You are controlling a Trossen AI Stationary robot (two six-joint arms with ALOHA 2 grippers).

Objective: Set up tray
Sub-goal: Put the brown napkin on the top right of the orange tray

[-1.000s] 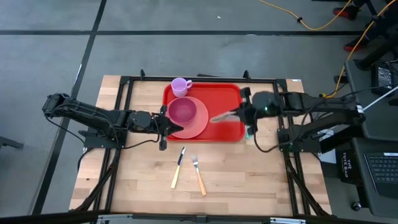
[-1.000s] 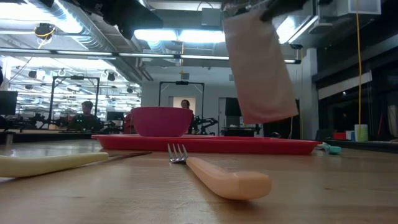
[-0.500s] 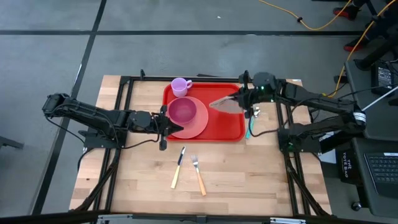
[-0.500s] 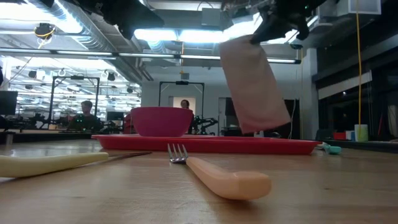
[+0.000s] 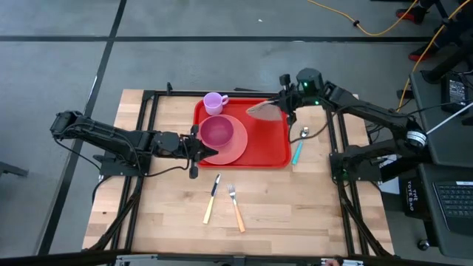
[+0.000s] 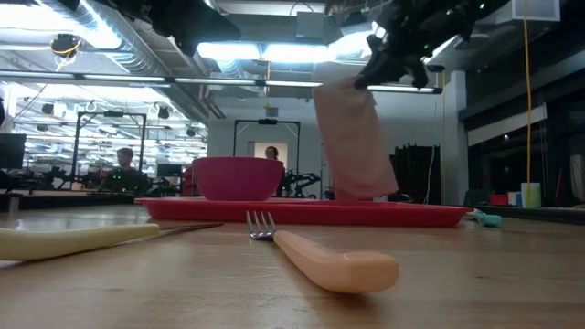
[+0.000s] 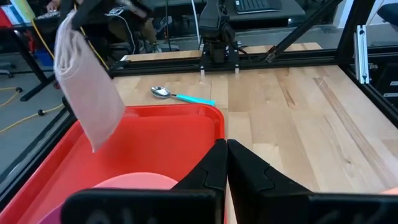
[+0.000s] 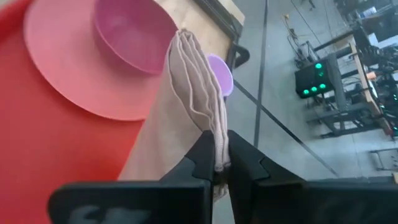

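1. Black left pincer (image 5: pixel 201 148) hangs well above the near left corner of the tray (image 5: pixel 267 148); you can see its fingers pressed together in the left wrist view, holding nothing, tips above the tray's rim beside the pink plate (image 5: pixel 235 145).
2. Your tray lies on the wooden bench (image 5: pixel 177 207) toward its far edge, between the two arms.
3. On the tray, left part: the plate with a magenta bowl (image 5: pixel 217 131) on it; a lilac cup (image 5: pixel 214 103) stands at the far left corner.
4. Near side of the bench, clear of the tray: a knife (image 5: pixel 212 198) and a fork (image 5: pixel 236 207), side by side.
5. Right pincer (image 5: pixel 283 104) hangs above the tray's far right corner, clamped on a pale pink napkin (image 5: pixel 263 111), which dangles folded over the tray in the low view.
6. A spoon (image 5: pixel 299 145) with a teal handle lies on the bench just right of the tray.
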